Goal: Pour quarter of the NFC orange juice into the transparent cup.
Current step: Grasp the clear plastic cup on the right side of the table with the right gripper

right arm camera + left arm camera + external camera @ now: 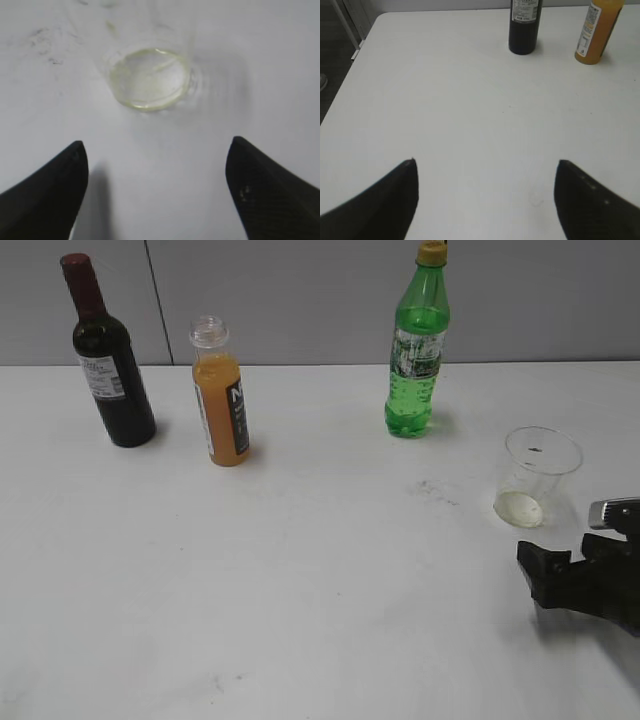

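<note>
uncapped nfc orange juice point(221, 395) upright, far left of transparent cup point(536, 477); nearer empty, spread left gripper point(485, 170); right gripper point(155, 165) spread empty beside cup.

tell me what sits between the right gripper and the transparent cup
Nothing. In the right wrist view the open right gripper faces the transparent cup across bare white table. The exterior view shows the same gap.

I see the NFC orange juice point(221, 398) standing up, no cap, nearly full. The transparent cup point(538, 478) stands empty, far right of it.
</note>
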Tool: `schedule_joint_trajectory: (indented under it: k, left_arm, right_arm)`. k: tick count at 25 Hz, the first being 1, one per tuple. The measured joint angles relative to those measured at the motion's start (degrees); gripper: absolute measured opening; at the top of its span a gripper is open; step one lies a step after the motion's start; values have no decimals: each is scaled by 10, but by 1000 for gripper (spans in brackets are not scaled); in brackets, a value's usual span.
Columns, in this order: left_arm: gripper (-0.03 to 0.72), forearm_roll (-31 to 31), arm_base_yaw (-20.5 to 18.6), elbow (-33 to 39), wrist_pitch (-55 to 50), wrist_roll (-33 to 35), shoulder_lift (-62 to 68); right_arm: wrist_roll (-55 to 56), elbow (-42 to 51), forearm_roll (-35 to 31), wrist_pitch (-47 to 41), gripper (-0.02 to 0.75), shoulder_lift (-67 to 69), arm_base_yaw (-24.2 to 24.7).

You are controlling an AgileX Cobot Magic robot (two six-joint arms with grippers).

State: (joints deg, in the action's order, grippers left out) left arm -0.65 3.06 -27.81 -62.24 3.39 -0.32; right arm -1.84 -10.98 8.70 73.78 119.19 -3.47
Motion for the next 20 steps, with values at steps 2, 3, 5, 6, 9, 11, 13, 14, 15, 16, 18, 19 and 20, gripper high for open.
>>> schedule_joint_trajectory:
  k: [2, 3, 5, 6, 9, 11, 13, 14, 15, 16, 18, 19, 20]
  left_arm:
    - [641, 0, 0, 0, 0, 0, 0]
    - [638, 0, 0, 0, 0, 0, 0]
    - [634, 0, 0, 0, 0, 0, 0]
    - [631, 0, 0, 0, 0, 0, 0]
    - [625, 0, 0, 0, 0, 0, 0]
    - [622, 0, 0, 0, 0, 0, 0]
    - [618, 0, 0, 0, 0, 0, 0]
    - [616, 0, 0, 0, 0, 0, 0]
    - [615, 0, 0, 0, 0, 0, 0]
    - [613, 0, 0, 0, 0, 0, 0]
    - [611, 0, 0, 0, 0, 0, 0]
    - [610, 0, 0, 0, 0, 0, 0]
    - [608, 0, 0, 0, 0, 0, 0]
  right_arm:
    - [0, -9, 11, -3, 665, 2, 0]
    - [0, -13, 16, -5, 665, 2, 0]
    - [0, -23, 23, -8, 665, 4, 0]
    - [0, -28, 25, -11, 665, 4, 0]
    - [1, -47, 40, -20, 665, 5, 0]
    - [2, -64, 54, -32, 665, 6, 0]
    - [3, -78, 53, -36, 665, 6, 0]
    - [5, -84, 50, -36, 665, 6, 0]
    - [5, -91, 48, -37, 665, 6, 0]
    - [6, -96, 47, -37, 665, 6, 0]
    - [7, -112, 49, -39, 664, 6, 0]
    - [7, -119, 51, -39, 664, 6, 0]
    - [8, -125, 53, -39, 664, 7, 0]
